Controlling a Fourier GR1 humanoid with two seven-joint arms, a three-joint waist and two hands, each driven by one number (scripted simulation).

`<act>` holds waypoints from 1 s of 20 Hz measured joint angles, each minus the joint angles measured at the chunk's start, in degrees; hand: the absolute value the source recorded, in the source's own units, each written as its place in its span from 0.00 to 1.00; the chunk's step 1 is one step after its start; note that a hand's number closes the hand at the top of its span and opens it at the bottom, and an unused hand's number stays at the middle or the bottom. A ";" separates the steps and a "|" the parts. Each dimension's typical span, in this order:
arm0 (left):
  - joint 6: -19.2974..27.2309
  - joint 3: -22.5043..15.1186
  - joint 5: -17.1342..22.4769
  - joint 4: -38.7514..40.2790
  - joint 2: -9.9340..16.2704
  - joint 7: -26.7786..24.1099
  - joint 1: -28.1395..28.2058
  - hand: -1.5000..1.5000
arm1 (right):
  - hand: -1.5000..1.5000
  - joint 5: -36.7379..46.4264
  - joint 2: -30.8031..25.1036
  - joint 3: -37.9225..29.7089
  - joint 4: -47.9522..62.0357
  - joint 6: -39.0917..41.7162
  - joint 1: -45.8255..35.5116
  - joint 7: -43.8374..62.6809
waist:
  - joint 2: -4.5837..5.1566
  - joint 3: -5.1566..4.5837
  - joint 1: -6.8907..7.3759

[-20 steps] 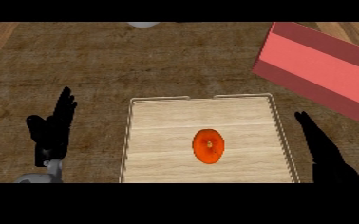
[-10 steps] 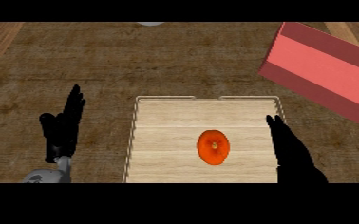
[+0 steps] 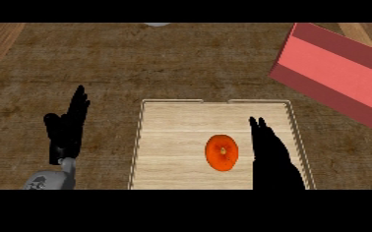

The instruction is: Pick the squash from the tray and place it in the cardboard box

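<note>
An orange squash (image 3: 222,152) lies on the light wooden tray (image 3: 170,128), near the tray's middle. My right hand (image 3: 272,155) is open over the tray, fingers straight, just to the right of the squash and not touching it. My left hand (image 3: 68,128) rests open, fingers up, on the counter left of the tray. The reddish cardboard box (image 3: 330,71) sits at the upper right, beyond the tray's far right corner.
The dark wooden counter (image 3: 145,59) spreads around the tray. A pale round object (image 3: 156,24) shows at the top edge. A lighter wood strip (image 3: 356,32) runs behind the box.
My right hand has moved left from the tray's right edge to beside the squash. The view has shifted slightly, so the tray and box appear further right. The left hand is still.
</note>
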 measured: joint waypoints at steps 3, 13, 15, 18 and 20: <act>-0.27 0.10 -0.04 0.67 -0.04 0.33 -0.80 0.50 | 0.00 0.38 1.27 -0.35 2.23 0.28 -0.96 0.21 | 0.01 0.02 -0.07; -0.59 0.59 -0.18 2.78 -1.07 -1.21 -1.73 0.50 | 0.00 -0.53 2.36 -3.42 9.01 0.62 -3.69 0.40 | 0.01 0.05 0.08; -0.94 0.81 -0.15 2.41 -0.54 -1.02 -1.67 0.50 | 0.00 -1.20 2.41 -4.96 10.16 0.67 -5.08 0.39 | -0.01 0.07 0.26; -0.91 1.17 -0.11 2.74 -0.51 -0.76 -1.84 0.50 | 0.00 -1.91 2.46 -5.53 11.59 0.32 -5.47 0.44 | -0.07 0.09 0.14; -1.80 1.44 0.25 2.73 -0.03 -0.82 -1.88 0.50 | 0.00 -2.80 2.49 -6.79 13.13 0.13 -6.61 0.46 | -0.04 0.09 0.25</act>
